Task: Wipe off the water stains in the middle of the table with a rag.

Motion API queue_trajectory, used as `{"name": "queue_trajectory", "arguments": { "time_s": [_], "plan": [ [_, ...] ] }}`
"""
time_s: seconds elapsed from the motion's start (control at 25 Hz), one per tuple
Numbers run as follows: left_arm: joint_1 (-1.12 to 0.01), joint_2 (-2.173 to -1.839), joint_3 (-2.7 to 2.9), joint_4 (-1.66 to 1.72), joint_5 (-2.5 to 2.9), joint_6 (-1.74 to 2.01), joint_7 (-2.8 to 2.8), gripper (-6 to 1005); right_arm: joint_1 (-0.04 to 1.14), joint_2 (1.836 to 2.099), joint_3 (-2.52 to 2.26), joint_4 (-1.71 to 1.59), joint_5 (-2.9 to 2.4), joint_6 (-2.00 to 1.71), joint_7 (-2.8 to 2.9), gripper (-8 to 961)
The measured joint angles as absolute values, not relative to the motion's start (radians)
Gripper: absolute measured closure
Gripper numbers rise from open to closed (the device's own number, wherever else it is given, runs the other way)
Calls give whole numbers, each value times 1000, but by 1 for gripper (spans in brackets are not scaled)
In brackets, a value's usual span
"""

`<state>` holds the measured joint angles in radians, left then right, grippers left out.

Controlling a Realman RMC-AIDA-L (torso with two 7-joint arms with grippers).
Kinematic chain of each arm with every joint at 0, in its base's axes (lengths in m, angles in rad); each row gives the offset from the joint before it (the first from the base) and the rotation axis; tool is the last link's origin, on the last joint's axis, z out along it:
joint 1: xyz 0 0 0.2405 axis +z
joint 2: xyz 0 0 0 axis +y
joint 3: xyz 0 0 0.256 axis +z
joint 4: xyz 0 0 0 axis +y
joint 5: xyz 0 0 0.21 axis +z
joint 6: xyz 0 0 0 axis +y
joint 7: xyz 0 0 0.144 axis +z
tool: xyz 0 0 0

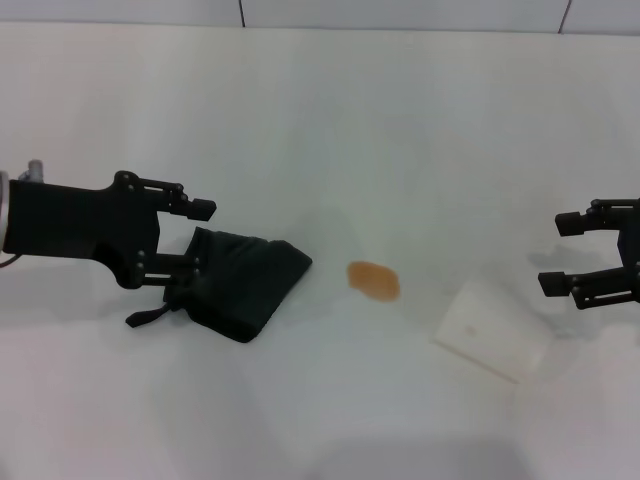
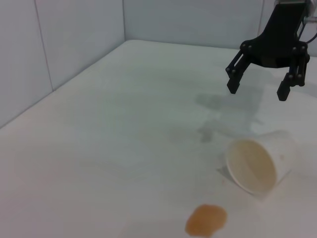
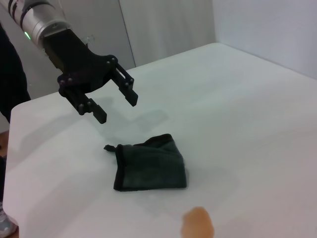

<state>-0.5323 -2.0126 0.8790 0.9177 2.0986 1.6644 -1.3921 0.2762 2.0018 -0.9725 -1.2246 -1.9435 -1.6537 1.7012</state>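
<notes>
The dark green-black rag (image 1: 245,280) lies crumpled on the white table (image 1: 320,120), left of centre, with its loop tag pointing left. My left gripper (image 1: 200,237) is open and empty. It hovers over the rag's left edge; the right wrist view shows the left gripper (image 3: 117,109) raised above the rag (image 3: 151,166), not touching it. The orange-brown water stain (image 1: 373,280) sits in the middle, right of the rag, and also shows in the left wrist view (image 2: 206,219) and the right wrist view (image 3: 198,223). My right gripper (image 1: 557,253) is open and empty at the far right.
A white cup (image 1: 490,330) lies on its side between the stain and the right gripper; in the left wrist view the cup (image 2: 257,163) has its mouth facing the stain, below the right gripper (image 2: 257,87). Grey walls stand behind the table.
</notes>
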Motion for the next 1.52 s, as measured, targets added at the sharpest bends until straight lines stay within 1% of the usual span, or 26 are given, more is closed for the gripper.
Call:
{"name": "queue_trajectory", "arguments": {
  "time_s": [0.36,0.88,1.28,1.52],
  "plan": [
    [-523,-2025,879,974,2106,1678,-1396,375,281,2002,-980,-1229,-1942,-1662,1735,115],
    [-524,-2026,881,976,2108,1678,-1390,374,285,2002,-998,-1323,-1943,-1738,1938,118],
    [-521,-2026,881,973,2108,1676,-1388,374,300,2005,-1173,-1433,-2032,-1689,2057,128],
    [-512,-2026,880,971,2108,1677,-1384,374,329,2006,-1248,-1519,-2159,-1668,2157,132]
  ]
}}
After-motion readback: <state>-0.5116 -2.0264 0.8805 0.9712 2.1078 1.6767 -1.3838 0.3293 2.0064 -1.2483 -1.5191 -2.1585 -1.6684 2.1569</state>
